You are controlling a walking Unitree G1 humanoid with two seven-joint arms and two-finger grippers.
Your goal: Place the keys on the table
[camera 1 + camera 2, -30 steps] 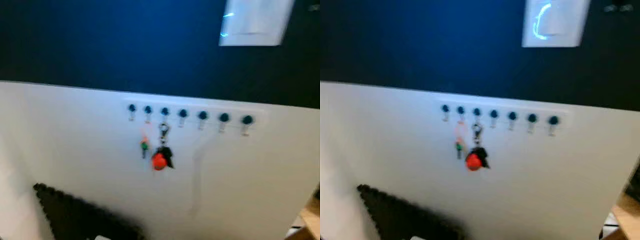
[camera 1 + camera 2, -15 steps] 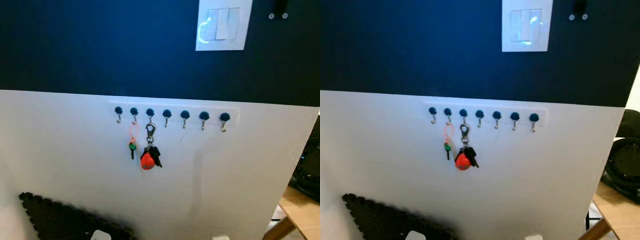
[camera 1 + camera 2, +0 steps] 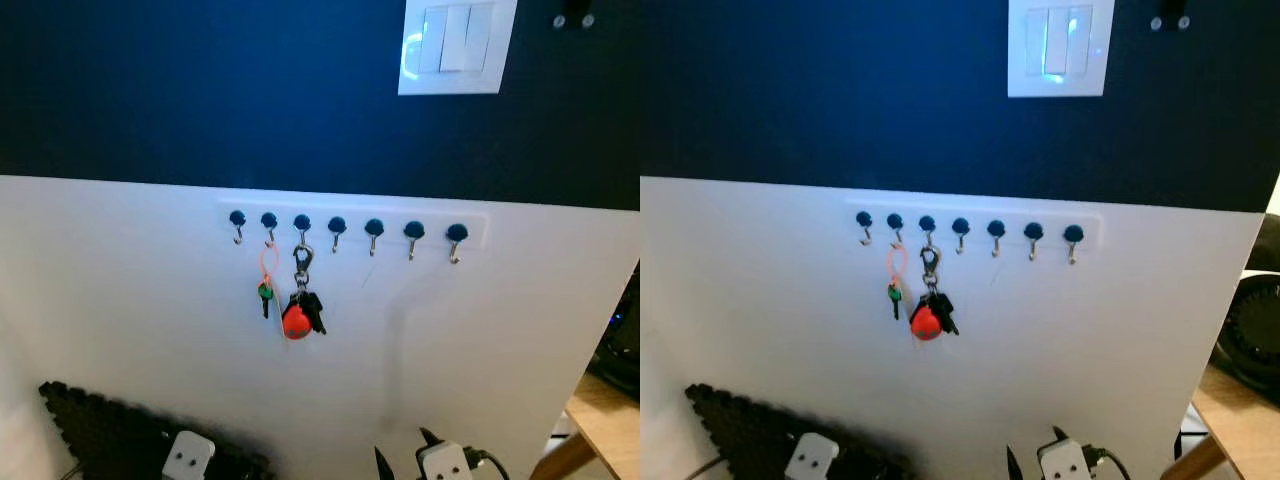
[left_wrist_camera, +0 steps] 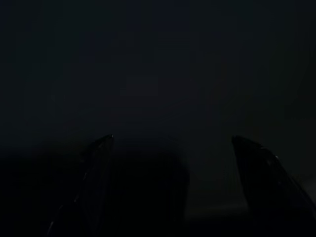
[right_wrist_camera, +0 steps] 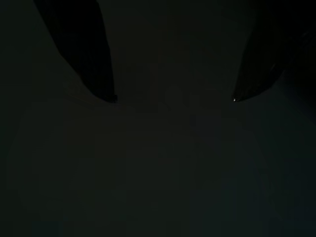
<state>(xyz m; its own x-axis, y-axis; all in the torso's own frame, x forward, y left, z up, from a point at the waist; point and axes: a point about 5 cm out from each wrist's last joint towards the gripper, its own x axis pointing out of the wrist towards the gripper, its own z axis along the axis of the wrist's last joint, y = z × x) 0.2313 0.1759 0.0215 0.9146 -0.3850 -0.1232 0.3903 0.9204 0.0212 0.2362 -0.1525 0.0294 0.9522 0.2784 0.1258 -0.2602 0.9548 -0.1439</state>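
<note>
A bunch of keys with a round red fob (image 3: 298,316) hangs by a metal clasp from the third hook of a white hook rack (image 3: 355,226) on the wall. Beside it, on the second hook, a small green key on an orange loop (image 3: 265,289) hangs. My right gripper (image 3: 402,450) pokes up at the bottom edge, well below the keys, its black fingers apart. In the dark right wrist view its fingertips (image 5: 111,96) stand wide apart with nothing between them. My left gripper (image 4: 170,143) is open too, low at the bottom left.
The wall is dark blue above and white below, with a white light switch (image 3: 457,45) high up. A black foam mat (image 3: 100,430) leans at the lower left. The corner of a wooden table (image 3: 600,408) shows at the lower right, with a dark round object (image 3: 1252,330) behind it.
The view has sharpened and shifted slightly as the camera moved. Both arms have risen into the bottom edge of the picture. The keys hang as before.
</note>
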